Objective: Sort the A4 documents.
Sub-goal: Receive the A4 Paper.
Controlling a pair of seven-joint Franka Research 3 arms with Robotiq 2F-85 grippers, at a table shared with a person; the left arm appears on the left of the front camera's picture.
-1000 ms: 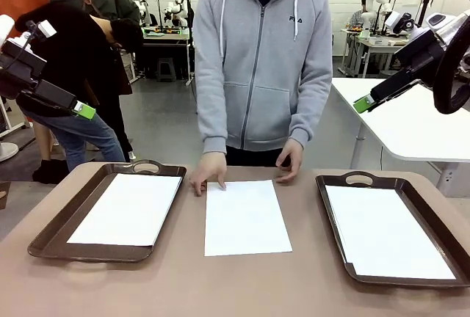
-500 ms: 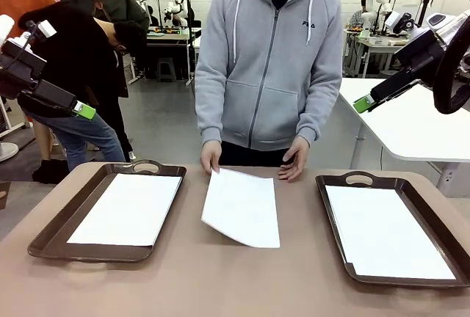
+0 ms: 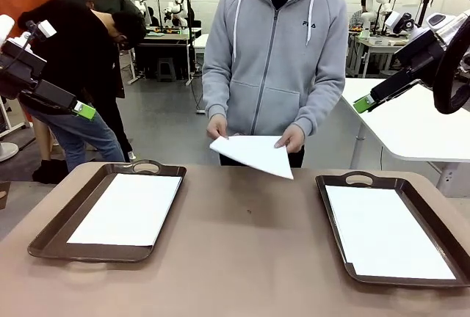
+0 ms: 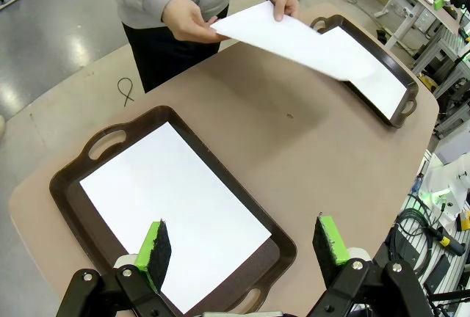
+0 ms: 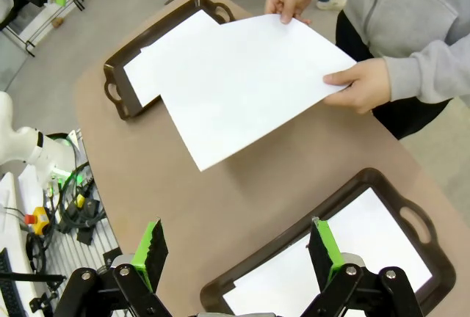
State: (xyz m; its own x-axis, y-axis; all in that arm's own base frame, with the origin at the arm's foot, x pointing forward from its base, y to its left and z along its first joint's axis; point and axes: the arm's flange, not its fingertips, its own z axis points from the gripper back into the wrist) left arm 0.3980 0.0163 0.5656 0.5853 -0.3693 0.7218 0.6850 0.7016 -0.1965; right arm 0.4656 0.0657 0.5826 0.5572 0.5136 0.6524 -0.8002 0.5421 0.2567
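— What do you see past your fingers?
— My right gripper (image 5: pixel 239 251) hangs spread wide above a papered tray (image 5: pixel 352 199) at the table's near edge.
— And the person?
— Both hands (image 5: pixel 365 84) hold a white sheet (image 5: pixel 239 82) above the table (image 5: pixel 169 207), overlapping a second tray (image 5: pixel 117 75).

Below the left gripper (image 4: pixel 241 247), the near rim of the left tray (image 4: pixel 81 218) drops off the bottom edge. Under the right gripper (image 5: pixel 239 249), the right tray (image 5: pixel 294 240) is cut by the bottom edge. Ahead of that gripper, the held sheet (image 5: pixel 235 82) covers part of the far tray (image 5: pixel 121 78).
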